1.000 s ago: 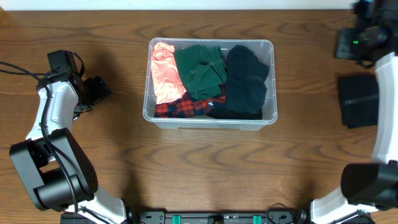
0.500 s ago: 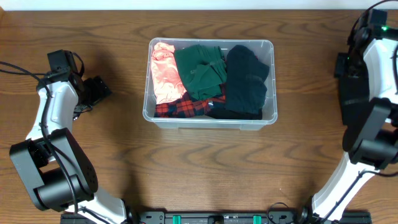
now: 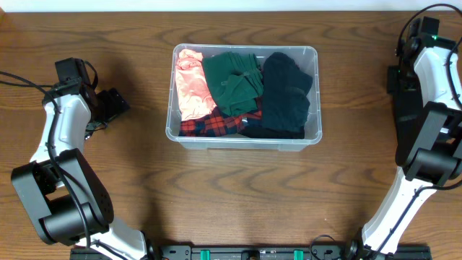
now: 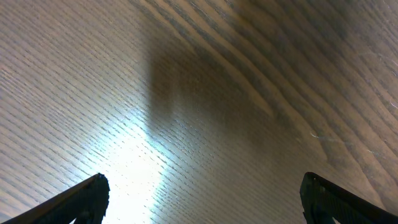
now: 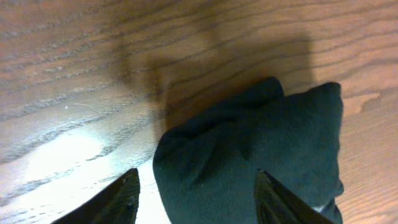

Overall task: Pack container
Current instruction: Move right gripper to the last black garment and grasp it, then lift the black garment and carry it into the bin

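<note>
Right gripper [image 5: 196, 193] has swung over the dark garment [image 5: 267, 143] right of the container [image 3: 242, 143], jaws apart, left gripper [image 4: 202, 199] wide too, so pinch its thick fold.

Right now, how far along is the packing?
Done: pink, green, plaid and dark clothes lie in the container. In hand: right gripper hangs open over a dark garment on the table, not gripped. Left: getting that garment in.
</note>
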Available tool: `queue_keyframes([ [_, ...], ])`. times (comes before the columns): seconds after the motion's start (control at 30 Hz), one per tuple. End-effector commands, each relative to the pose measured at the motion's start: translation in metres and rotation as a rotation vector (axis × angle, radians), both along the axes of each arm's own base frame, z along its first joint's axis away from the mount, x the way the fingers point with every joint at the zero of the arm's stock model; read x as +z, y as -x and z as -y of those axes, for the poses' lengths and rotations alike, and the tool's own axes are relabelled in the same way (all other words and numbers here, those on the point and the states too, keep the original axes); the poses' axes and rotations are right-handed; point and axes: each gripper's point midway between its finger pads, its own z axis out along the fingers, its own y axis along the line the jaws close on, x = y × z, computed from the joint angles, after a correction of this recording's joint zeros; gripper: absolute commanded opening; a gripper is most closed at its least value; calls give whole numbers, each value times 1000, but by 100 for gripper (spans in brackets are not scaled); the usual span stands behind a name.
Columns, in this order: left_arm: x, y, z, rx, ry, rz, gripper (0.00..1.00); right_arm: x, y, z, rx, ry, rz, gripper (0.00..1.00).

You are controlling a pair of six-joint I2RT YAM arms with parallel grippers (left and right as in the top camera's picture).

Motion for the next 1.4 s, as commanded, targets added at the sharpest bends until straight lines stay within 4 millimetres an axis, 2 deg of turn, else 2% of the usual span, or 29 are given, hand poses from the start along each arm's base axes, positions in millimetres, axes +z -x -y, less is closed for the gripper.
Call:
queue_keyframes([
  [0.0,-4,3,-1,12,4,-12,98,-16,1,6,11,9,-37,62],
  [0.1,-4,3,-1,12,4,-12,98,-22,1,6,10,8,-42,70],
  [0.27,-4,3,-1,12,4,-12,98,-32,0,8,8,9,-53,67],
  [0.33,-4,3,-1,12,4,-12,98,-35,3,11,3,24,-69,57],
  [0.47,-4,3,-1,12,4,-12,98,-33,7,20,-33,82,-82,21],
  [0.53,-4,3,-1,12,4,-12,98,-31,9,23,-62,101,-80,11],
  [0.57,-4,3,-1,12,4,-12,98,-31,10,23,-65,99,-83,2],
  [0.7,-4,3,-1,12,4,-12,98,-31,13,20,-99,92,-86,1],
  [0.83,-4,3,-1,12,4,-12,98,-21,10,6,-77,59,-74,1],
  [0.97,-4,3,-1,12,4,-12,98,16,-2,-16,-33,32,-13,1],
  [1.07,-4,3,-1,12,4,-12,98,57,-16,-42,88,6,60,1],
  [1.2,-4,3,-1,12,4,-12,98,122,-27,-83,271,24,168,1],
  [1.23,-4,3,-1,12,4,-12,98,141,-27,-97,342,43,193,1],
  [1.33,-4,3,-1,12,4,-12,98,181,-22,-130,479,89,251,1],
  [1.37,-4,3,-1,12,4,-12,98,198,-18,-148,542,103,278,1],
])
